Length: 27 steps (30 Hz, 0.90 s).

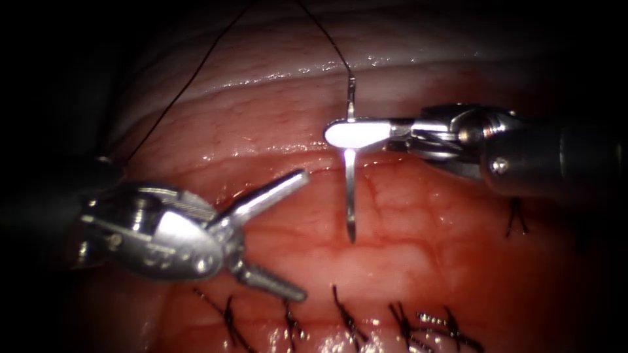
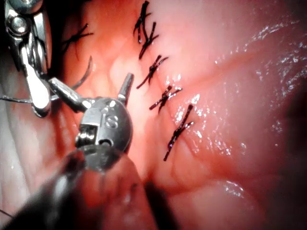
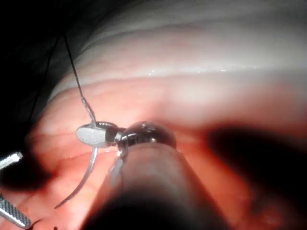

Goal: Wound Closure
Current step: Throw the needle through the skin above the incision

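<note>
1. Splayed wide, the left arm's steel tool (image 1: 261, 229) holds nothing, seemingly ready to receive;
2. the right arm's steel tool (image 1: 350, 135) clamps the curved silver needle (image 1: 350, 196) near its thread end, tip free above the pink tissue (image 1: 418, 222);
3. thin black thread (image 1: 324, 33) trails upward.

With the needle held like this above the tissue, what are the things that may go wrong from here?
1. The right pincer grips the needle near its thread end, so the long free tip might swivel.
2. The tip hangs close over the tissue, not in it; a dip could scratch it.
3. The thread runs past the open, empty left pincer and might catch on it.
</note>
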Motion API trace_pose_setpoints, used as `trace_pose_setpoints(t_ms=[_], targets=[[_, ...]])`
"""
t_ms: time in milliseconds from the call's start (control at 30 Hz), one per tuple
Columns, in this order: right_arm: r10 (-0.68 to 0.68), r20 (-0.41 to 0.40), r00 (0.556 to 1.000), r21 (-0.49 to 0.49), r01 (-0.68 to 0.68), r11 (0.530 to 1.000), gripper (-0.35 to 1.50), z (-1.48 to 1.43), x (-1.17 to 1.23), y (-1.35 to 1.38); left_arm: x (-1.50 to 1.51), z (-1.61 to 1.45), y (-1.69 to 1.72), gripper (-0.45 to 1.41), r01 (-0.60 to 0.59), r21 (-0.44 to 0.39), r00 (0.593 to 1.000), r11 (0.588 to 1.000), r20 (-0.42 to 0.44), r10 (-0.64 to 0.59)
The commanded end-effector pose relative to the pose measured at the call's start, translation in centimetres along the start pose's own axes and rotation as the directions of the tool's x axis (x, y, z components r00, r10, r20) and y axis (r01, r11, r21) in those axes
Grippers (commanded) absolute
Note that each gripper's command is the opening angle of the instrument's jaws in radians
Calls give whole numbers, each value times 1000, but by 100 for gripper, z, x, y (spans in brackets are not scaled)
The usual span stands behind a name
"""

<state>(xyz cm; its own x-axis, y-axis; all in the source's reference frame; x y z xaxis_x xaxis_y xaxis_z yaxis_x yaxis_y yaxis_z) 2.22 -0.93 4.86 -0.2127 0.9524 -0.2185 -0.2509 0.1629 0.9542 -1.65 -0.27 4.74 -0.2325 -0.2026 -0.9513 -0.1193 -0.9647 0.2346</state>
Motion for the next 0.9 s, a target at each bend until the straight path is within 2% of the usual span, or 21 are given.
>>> trace_pose_setpoints(t_ms=[33,100,133,167,200,400,567,833,900], targets=[[-35,4,999,12,35,999,-35,8,-4,7,-5,1,1,59,13,8,1000,1000,6,-13],[-61,6,998,27,61,998,-35,10,-4,11,-9,-12,2,31,33,50,999,998,20,-34],[-74,6,997,29,74,997,-35,11,-4,12,-10,-17,4,11,44,71,999,997,21,-46],[-80,0,997,34,80,996,-35,12,-4,13,-13,-23,7,-20,60,102,998,993,23,-63],[-93,-1,996,42,93,995,-35,13,-4,14,-15,-27,10,-36,69,120,997,990,28,-73],[-189,-26,982,86,191,978,-35,36,0,18,-33,-43,35,-43,149,191,983,970,77,-167],[-271,-11,962,124,271,955,-35,64,-1,19,-53,-46,51,-45,212,230,966,950,97,-239],[-473,-9,881,187,466,865,-35,110,-1,22,-90,-41,64,-45,258,270,947,928,118,-298],[-523,-19,852,202,515,833,-35,122,2,24,-100,-40,66,-38,270,273,939,923,136,-315]])
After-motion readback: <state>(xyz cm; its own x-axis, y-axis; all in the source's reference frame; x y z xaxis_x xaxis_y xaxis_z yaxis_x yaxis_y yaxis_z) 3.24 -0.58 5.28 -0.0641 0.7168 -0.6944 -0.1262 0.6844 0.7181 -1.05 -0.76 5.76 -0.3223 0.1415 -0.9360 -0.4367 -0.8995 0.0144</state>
